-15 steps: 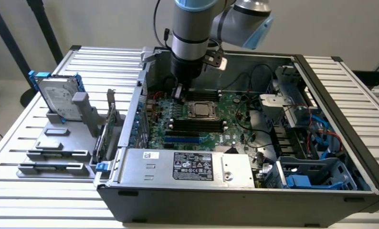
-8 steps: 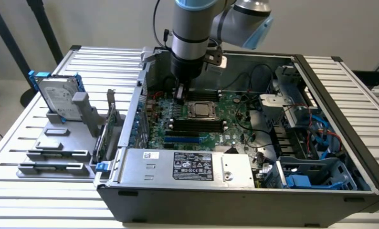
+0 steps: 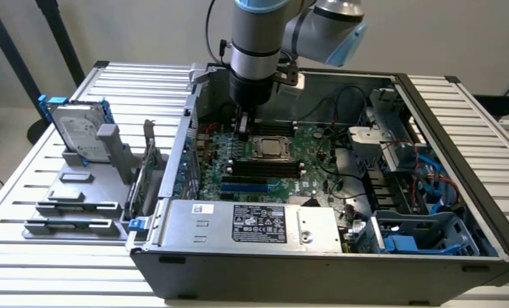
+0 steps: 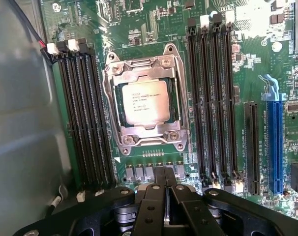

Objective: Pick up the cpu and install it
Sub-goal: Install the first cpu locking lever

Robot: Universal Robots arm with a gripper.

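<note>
The cpu [image 4: 145, 102], a small square chip with a silver-grey printed top, lies flat inside the metal socket frame [image 4: 112, 93] on the green motherboard. In the exterior view the cpu [image 3: 270, 147] sits mid-board inside the open computer case. My gripper [image 3: 244, 126] hangs just beside the socket, on the exterior view's left of it, low over the board. The wrist view has my gripper [image 4: 163, 178] with its black fingers pressed together and nothing between them, a short way off the socket's edge. It is shut and not touching the cpu.
Black memory slots [image 4: 85, 118] flank the socket on both sides, with a blue expansion slot [image 4: 275, 142] further off. A power supply [image 3: 254, 221] fills the case front. A hard drive in a blue frame [image 3: 79, 131] and grey holder blocks [image 3: 75, 205] stand outside the case wall [image 3: 323, 269].
</note>
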